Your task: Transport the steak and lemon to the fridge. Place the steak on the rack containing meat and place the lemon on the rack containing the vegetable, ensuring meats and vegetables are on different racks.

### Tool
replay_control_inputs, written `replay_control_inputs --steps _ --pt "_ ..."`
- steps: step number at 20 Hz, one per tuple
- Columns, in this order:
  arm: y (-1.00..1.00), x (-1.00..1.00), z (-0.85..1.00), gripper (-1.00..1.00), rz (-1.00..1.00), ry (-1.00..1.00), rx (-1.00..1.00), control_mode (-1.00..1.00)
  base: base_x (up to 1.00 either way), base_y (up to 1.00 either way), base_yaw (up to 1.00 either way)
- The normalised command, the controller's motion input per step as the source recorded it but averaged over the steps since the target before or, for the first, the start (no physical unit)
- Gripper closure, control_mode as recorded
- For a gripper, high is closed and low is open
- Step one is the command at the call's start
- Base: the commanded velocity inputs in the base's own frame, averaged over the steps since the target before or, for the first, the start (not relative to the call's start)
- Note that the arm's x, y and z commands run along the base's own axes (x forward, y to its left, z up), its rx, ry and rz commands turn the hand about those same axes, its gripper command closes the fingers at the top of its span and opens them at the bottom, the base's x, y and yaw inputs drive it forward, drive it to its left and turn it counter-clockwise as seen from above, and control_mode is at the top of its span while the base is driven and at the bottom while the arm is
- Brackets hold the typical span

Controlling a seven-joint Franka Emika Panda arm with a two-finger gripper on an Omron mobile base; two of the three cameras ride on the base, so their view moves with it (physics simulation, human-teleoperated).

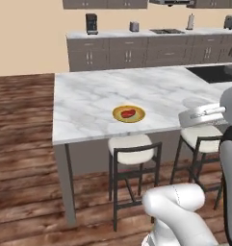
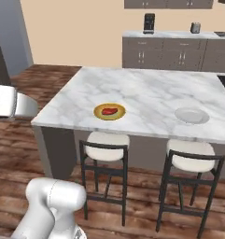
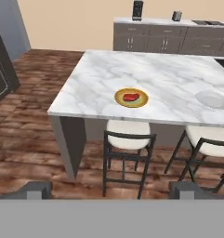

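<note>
Kitchen, wood floor; marble island counter in front of the robot. On it: one yellow plate near the front edge, bearing one steak; one pale grey plate to the right, bare. Two stools tucked beneath. Lemon and fridge: not located. Gripper released, jaws wide, holding nothing, well short of the counter. Step, by my judgement: approach for the steak pickup; next calls for closing in and descending over the yellow plate.
</note>
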Motion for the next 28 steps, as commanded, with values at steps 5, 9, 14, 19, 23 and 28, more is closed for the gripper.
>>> replay_control_inputs --steps 5,9,14,19,23,28 --pt "0.00 0.00 0.00 -1.00 0.00 0.00 0.00 1.00 1.00 -0.19 0.09" --pt "0.00 0.00 0.00 -1.00 0.00 0.00 0.00 1.00 0.36 -0.96 0.01" --pt "0.00 0.00 0.00 -1.00 0.00 0.00 0.00 1.00 0.24 -0.26 -0.01" --pt "0.00 0.00 0.00 -1.00 0.00 0.00 0.00 1.00 0.93 0.31 0.00" --pt "0.00 0.00 0.00 -1.00 0.00 0.00 0.00 1.00 1.00 0.08 0.00" --pt "0.00 0.00 0.00 -1.00 0.00 0.00 0.00 1.00 1.00 0.35 0.05"
